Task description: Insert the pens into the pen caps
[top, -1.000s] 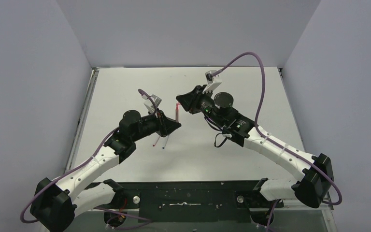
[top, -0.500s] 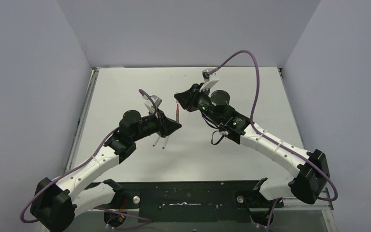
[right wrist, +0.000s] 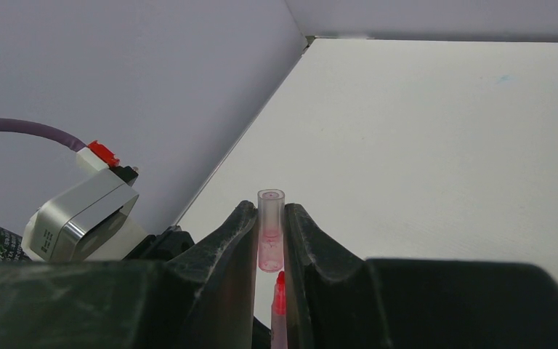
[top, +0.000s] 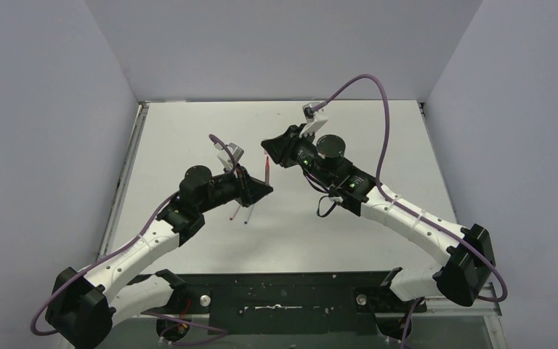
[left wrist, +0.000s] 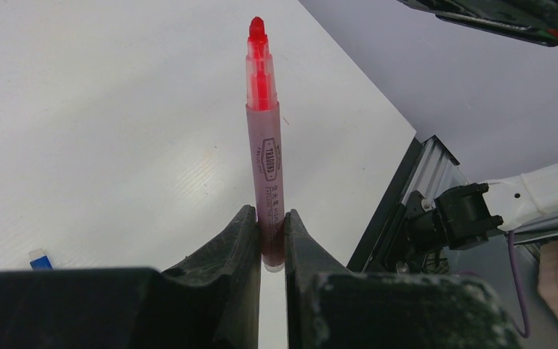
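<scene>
My left tool (left wrist: 269,217) is pinched narrow on the blunt end of the pink pen (left wrist: 267,156). That leaves the barrel and red tip sticking out free, ready to enter something. My right tool (right wrist: 270,211) is clamped across the sides of the pale cap (right wrist: 270,225), which keeps both its ends clear. Both are held in the air above the tabletop (top: 189,131), tools facing each other, since the joining takes two grips. In the right wrist view the red tip sits just beside the cap's near end, a little off to one side; I cannot tell whether it has entered. I judge a small sideways correction is needed before pushing. The red-tipped pen (top: 234,211) and blue-tipped pen (top: 248,214) lie on the tabletop by my left arm.
</scene>
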### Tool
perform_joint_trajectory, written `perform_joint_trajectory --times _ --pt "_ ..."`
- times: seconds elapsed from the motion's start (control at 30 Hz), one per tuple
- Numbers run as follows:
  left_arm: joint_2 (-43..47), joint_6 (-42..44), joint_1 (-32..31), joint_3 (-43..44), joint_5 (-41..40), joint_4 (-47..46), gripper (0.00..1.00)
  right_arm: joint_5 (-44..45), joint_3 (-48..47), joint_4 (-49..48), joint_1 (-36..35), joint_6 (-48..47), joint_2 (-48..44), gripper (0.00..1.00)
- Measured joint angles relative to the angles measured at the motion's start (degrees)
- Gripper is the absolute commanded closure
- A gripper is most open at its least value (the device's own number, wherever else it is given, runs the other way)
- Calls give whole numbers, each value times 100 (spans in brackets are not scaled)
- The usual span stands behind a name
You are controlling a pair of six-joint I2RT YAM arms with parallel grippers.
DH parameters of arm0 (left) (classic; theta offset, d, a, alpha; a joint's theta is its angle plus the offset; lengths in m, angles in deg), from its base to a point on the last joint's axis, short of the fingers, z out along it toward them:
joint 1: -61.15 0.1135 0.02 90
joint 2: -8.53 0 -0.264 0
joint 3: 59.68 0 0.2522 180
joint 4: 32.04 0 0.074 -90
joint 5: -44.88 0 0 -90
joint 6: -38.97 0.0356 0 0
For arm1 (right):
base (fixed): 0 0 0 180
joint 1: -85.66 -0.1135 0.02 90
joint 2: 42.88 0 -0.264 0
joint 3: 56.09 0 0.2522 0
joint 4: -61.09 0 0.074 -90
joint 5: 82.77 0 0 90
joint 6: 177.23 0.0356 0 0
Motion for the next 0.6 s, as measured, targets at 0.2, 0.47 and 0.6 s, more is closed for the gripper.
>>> perform_joint_trajectory --times 0.2,0.47,0.6 --pt "0 17 0 2 -2 7 100 -2 15 -2 0 -28 -2 100" --pt "22 101 0 13 -4 94 100 -59 74 7 0 -42 -2 100" --pt "22 138 0 13 -4 107 100 -81 105 22 0 -63 -13 100"
